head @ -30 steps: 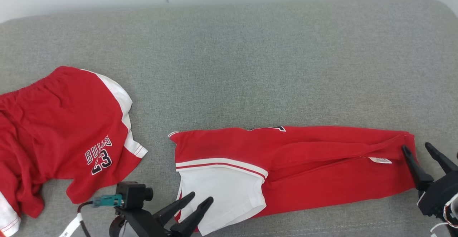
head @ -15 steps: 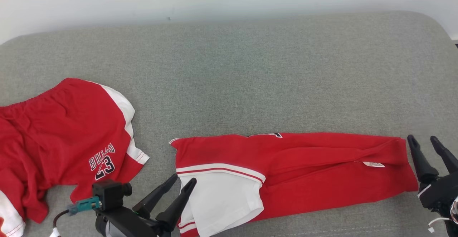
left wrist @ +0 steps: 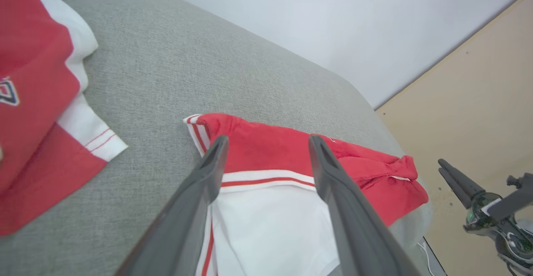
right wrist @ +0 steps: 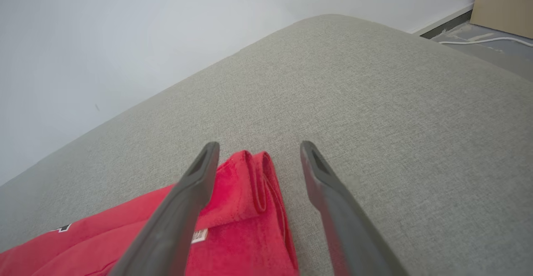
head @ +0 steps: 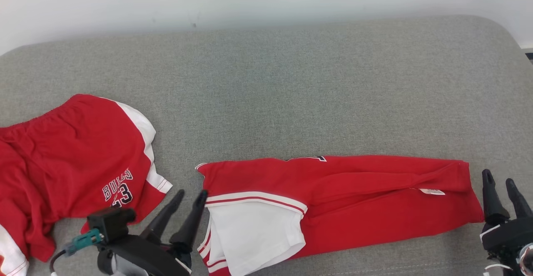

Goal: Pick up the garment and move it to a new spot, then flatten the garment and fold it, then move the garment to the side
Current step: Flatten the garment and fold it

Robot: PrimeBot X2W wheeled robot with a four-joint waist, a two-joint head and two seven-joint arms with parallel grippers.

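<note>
The garment (head: 374, 192), red and white and folded into a long band, lay flat on the cushion (head: 291, 80) to the right of the shorts (head: 70, 159), with a strip of bare cushion between them. It looked light, soft and limp. It seemed a thin knit that would sag and fall open if lifted by one point, though the coarse cushion should keep it from sliding much. The layered ends seemed the best holds, with every layer pinched at once. One is the white-panelled end nearest the shorts, the other the doubled red end farthest from them, by the label (head: 432, 191). The left gripper (head: 191, 192) hovered just right of the shorts' hem, at the garment's near end, fingers apart and empty. The right gripper (head: 497, 177) stood beyond the end farthest from the shorts, fingers likewise apart, gripping nothing. Counted: one folded garment, one pair of shorts, one label, two grippers.
</note>
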